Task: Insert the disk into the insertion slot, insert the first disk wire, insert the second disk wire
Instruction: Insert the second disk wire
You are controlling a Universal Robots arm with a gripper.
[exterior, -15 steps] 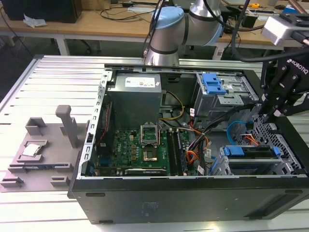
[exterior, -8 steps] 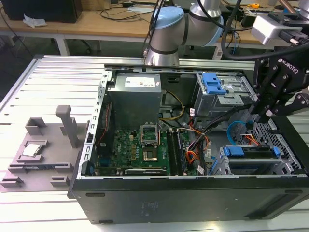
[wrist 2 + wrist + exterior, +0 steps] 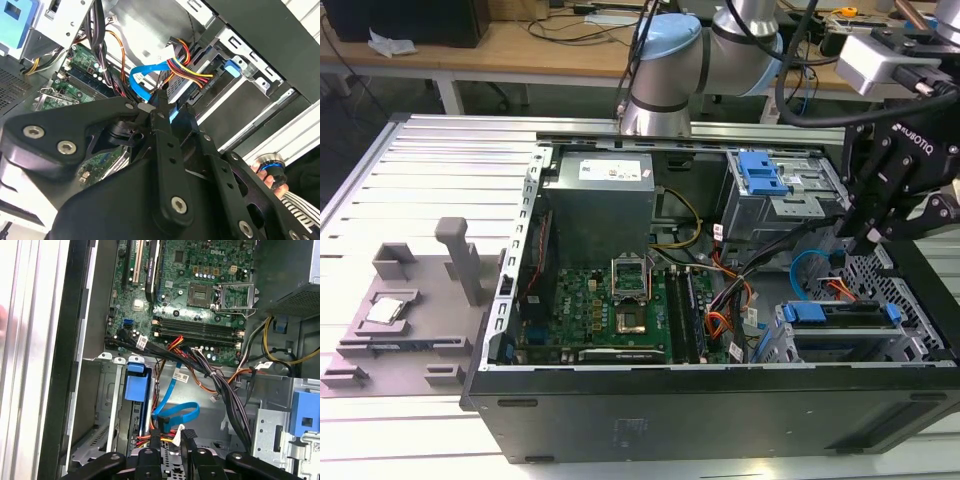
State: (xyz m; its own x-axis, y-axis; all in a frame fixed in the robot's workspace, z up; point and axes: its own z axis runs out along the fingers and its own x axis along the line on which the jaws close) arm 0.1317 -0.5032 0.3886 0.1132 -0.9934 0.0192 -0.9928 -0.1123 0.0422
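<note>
On ribbed table [image 3: 440, 150]: open case [image 3: 720, 410] on its side, grey fixture [image 3: 410, 320] at the exterior view's left. Behind the case, arm [image 3: 670, 60], bent over toward the exterior view's right. Inside, power supply [image 3: 600, 205] with motherboard [image 3: 610, 310] in front of it; grey cage [image 3: 790, 200] with blue latch [image 3: 760, 172] further right. In the case's corner at the exterior view's right, slot [image 3: 918, 345]. Seated in it, disk [image 3: 845, 312], blue carrier tabs at both ends. Low over the slot's far edge, gripper [image 3: 868, 238], tip above the cables. Part open. Just beside gripper, toward the motherboard, second wire [image 3: 798, 262], curled in a loop, one end down below the gripper tip. Right under gripper, first wire [image 3: 840, 290], running to the disk's far side. Plugged in or loose: cannot tell for either wire.
</note>
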